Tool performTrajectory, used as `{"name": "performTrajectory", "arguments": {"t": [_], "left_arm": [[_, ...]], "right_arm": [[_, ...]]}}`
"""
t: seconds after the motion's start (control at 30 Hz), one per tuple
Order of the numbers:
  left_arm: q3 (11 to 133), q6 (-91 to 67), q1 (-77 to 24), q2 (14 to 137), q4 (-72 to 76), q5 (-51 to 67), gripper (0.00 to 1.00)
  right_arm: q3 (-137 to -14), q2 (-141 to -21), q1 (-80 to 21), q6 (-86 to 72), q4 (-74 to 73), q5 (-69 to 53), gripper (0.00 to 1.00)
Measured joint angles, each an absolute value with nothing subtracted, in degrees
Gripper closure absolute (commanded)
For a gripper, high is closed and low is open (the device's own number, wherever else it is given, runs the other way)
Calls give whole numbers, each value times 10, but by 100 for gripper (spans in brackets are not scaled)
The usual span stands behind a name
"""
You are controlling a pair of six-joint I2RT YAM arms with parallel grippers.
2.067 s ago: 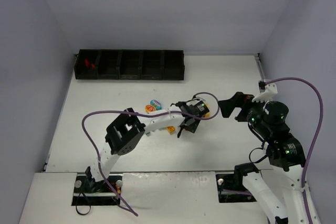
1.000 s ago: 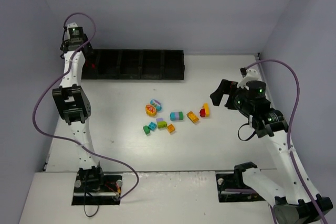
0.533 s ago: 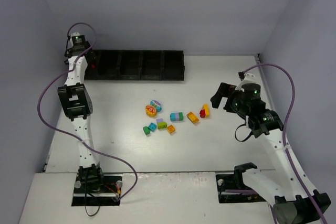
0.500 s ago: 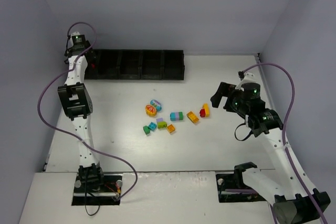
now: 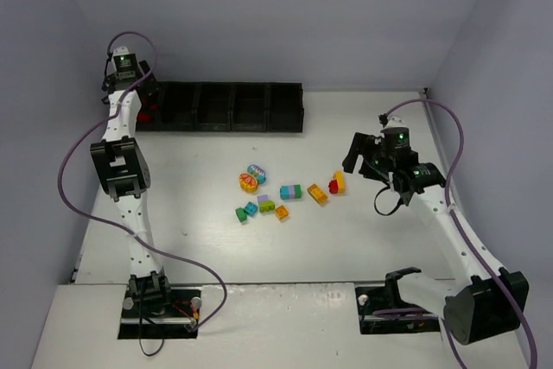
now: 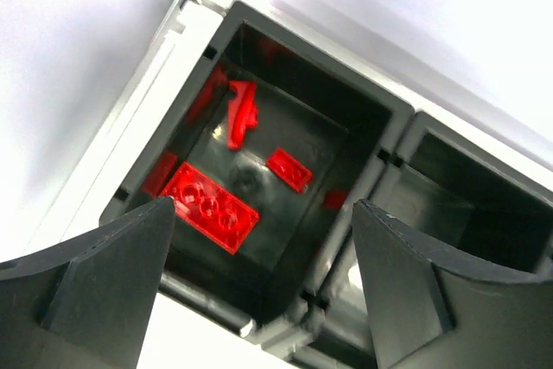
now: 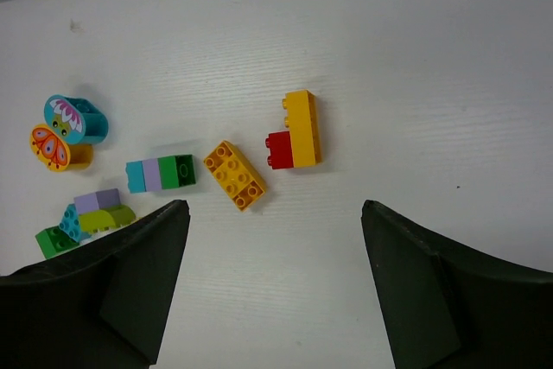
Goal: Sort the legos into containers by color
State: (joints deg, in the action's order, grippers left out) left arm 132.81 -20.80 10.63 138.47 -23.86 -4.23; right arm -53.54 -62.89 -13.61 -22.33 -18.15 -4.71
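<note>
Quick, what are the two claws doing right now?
Left claw: open, holding nothing.
Right claw: open, holding nothing.

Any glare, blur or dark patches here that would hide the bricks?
Left wrist view: the glossy black compartment mirrors the red bricks on its walls; everything beyond it is washed out. Right wrist view: evenly lit, loose bricks sharp, faint shadows. Top view: soft light, the tray nearly solid black inside.

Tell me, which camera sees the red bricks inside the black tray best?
The left wrist view: red bricks lie big and close. The top view shows only a red speck; the right wrist view misses them.
</note>
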Motion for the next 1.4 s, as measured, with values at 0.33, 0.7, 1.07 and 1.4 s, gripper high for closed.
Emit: {"name": "performTrajectory", "arguments": {"t": [0.33,0.7,1.07,1.4], "left_arm": [[1072,-200,38,1145,-213,36,23],[853,-195,-266,998,-212,107,23],[779,-202,-300,931,-246,117,23],[779,-204,-323,928,-246,134,23]], "right_arm": [[-548,-735,-136,-263,-156,-40,35],[-601,-917,-140,-292,-134,-6,38],[-640,-998,-154,-289,-122,-2,42],[-639,-1021,-168,-286,-122,-1,59]]}}
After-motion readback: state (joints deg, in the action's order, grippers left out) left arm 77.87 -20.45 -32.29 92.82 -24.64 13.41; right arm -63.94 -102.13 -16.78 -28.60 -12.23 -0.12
